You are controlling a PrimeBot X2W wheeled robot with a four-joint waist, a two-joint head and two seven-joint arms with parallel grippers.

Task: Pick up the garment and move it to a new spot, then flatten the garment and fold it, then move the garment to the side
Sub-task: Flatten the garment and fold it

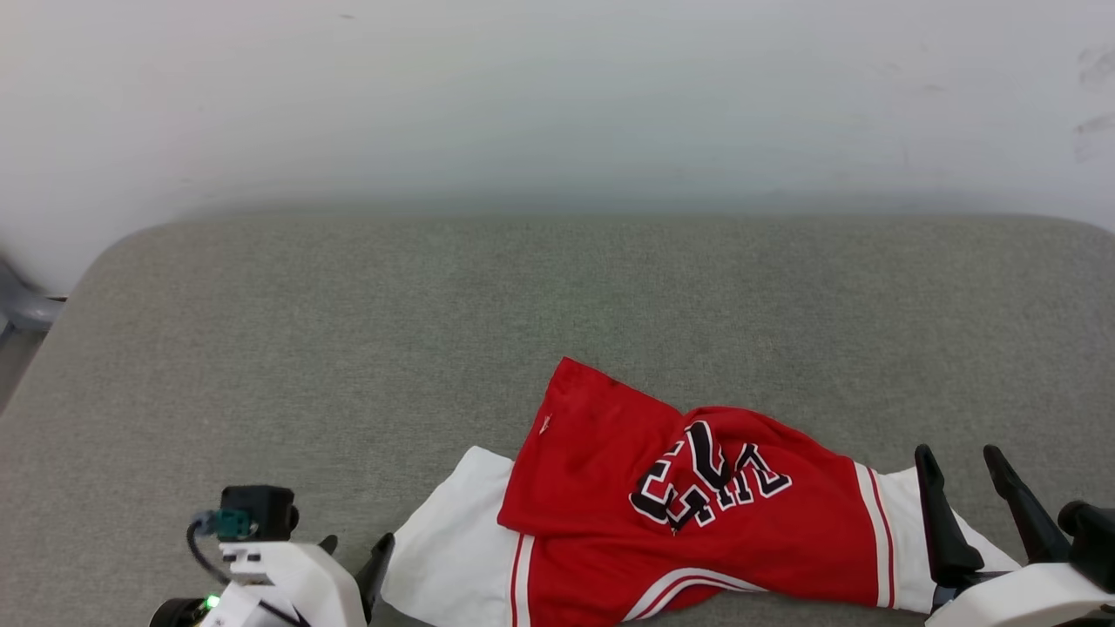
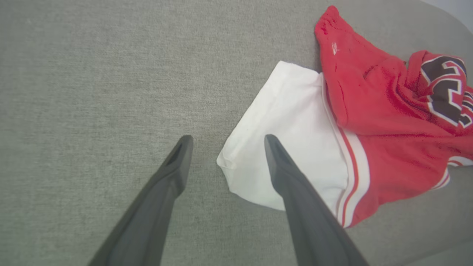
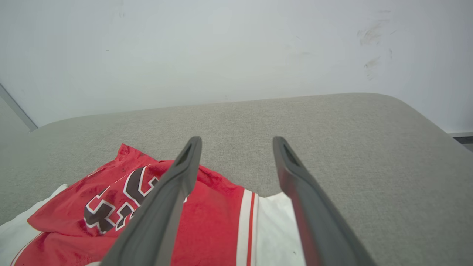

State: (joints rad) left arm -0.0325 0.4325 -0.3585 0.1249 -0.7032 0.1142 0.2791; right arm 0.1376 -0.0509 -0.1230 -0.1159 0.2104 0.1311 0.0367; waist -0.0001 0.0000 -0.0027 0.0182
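Note:
The garment [image 1: 662,505] is a red jersey with white sleeves, striped trim and black numerals, lying crumpled and partly folded over itself at the near edge of the grey padded surface [image 1: 348,348]. My right gripper [image 1: 962,461] stands open over its right white sleeve, with nothing between the fingers; in the right wrist view the right gripper [image 3: 236,142] is raised above the garment [image 3: 207,207]. My left gripper [image 2: 225,138] is open above the tip of the left white sleeve [image 2: 292,140], holding nothing. In the head view the left gripper's dark fingers [image 1: 376,562] show beside that sleeve.
The grey padded surface [image 3: 332,140] stretches wide behind and to the left of the garment, with rounded corners. A pale wall [image 1: 557,96] rises behind it. A grey object [image 1: 22,305] sits off the far left edge.

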